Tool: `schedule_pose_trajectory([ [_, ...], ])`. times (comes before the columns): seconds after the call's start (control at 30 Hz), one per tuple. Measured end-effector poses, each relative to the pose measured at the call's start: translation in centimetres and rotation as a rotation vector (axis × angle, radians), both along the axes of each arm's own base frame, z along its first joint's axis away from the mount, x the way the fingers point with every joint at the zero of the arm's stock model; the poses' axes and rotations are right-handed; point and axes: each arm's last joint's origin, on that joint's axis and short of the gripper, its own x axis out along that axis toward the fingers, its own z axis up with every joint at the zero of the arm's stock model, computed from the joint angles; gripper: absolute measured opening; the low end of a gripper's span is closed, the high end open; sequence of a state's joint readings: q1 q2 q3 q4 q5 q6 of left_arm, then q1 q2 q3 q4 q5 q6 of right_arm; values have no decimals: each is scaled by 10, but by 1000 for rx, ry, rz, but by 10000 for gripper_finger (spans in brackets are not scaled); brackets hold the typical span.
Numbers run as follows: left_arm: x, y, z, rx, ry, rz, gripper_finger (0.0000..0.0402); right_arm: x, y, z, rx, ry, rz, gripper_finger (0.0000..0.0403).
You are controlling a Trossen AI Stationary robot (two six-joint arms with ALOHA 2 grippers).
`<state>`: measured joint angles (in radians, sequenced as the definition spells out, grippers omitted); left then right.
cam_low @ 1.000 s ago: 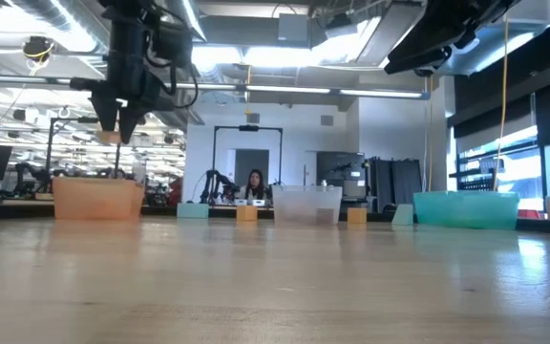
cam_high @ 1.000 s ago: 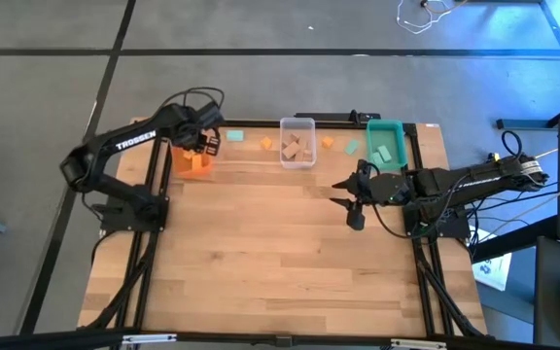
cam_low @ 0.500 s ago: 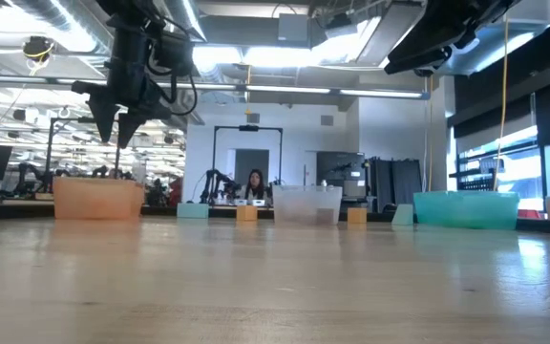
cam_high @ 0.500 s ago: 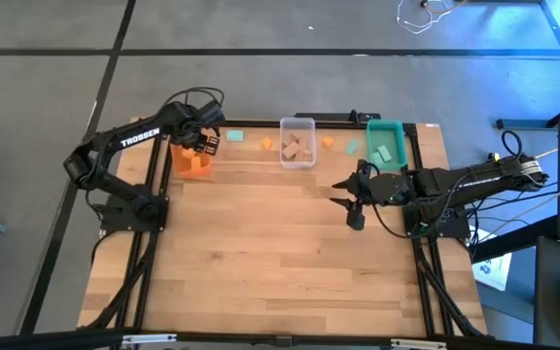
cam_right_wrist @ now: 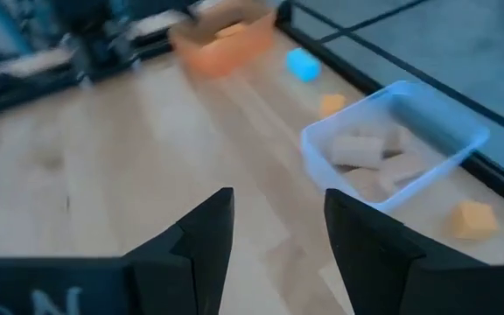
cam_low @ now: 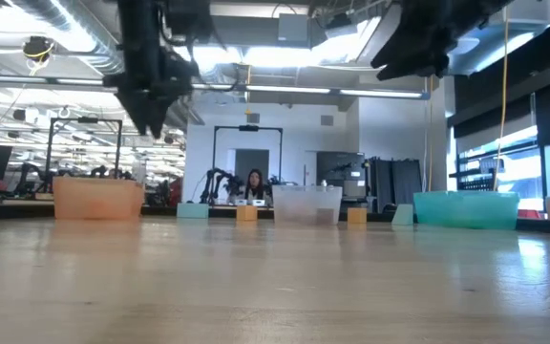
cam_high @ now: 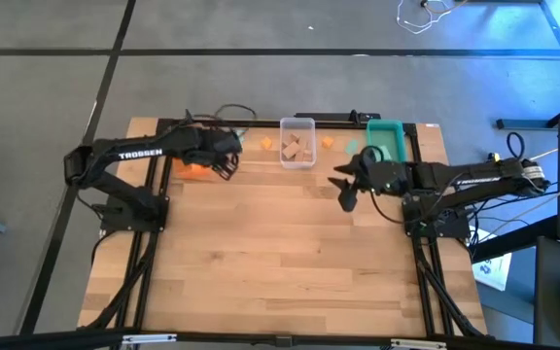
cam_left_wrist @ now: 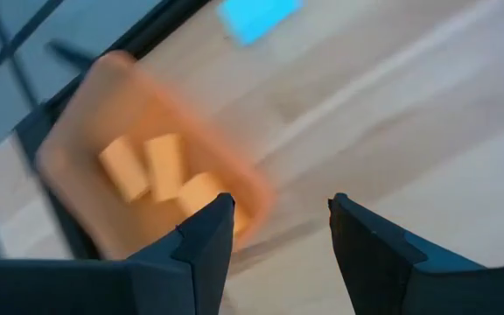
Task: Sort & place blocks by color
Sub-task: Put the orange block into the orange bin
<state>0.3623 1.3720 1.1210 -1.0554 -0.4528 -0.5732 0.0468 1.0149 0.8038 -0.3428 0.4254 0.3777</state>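
My left gripper (cam_high: 227, 161) hangs open above the table, just right of the orange bin (cam_high: 191, 169), with nothing between its fingers. Its wrist view shows three orange blocks (cam_left_wrist: 160, 168) lying in the orange bin (cam_left_wrist: 77, 131) and a teal block (cam_left_wrist: 259, 17) on the table beyond. My right gripper (cam_high: 344, 191) stands open and empty in the air, near the clear bin (cam_right_wrist: 392, 153), which holds several wood blocks (cam_right_wrist: 370, 153). Loose orange blocks (cam_high: 266, 144) (cam_high: 328, 142) lie on the table on either side of the clear bin (cam_high: 297, 143).
The teal bin (cam_high: 387, 142) stands at the far right, partly behind my right arm. All the bins line the far edge, as the low view shows: orange bin (cam_low: 98, 199), clear bin (cam_low: 306, 204), teal bin (cam_low: 466, 208). Bare wood fills the near half of the table (cam_high: 280, 262).
My left gripper has opened wider above the orange bin, then swung toward the table's right, off the bin, rolling as it went. My right gripper has shifted a little toward the far edge and rolled, its fingers' gap unchanged.
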Motion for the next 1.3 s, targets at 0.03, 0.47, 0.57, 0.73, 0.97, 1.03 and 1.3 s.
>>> schedule_pose_trajectory([
  [0.03,5,-7,0,5,-18,-32,178,2,-4,3,10,-10,-26,181],
  [0.47,30,-86,3,-15,-183,-227,179,28,-92,41,236,219,-327,181],
  [0.57,30,-101,3,-22,-203,-246,179,36,-119,44,322,281,-349,181],
  [0.73,29,-125,3,-38,-229,-287,179,50,-159,39,319,417,-257,181],
  [0.97,25,-151,4,-20,-255,-336,179,62,-202,7,366,613,-220,181],
  [1.03,23,-155,4,-5,-259,-349,179,63,-212,-6,396,656,-233,181],
  [1.3,21,-164,4,-6,-271,-360,179,68,-242,-48,454,725,-145,181],
])
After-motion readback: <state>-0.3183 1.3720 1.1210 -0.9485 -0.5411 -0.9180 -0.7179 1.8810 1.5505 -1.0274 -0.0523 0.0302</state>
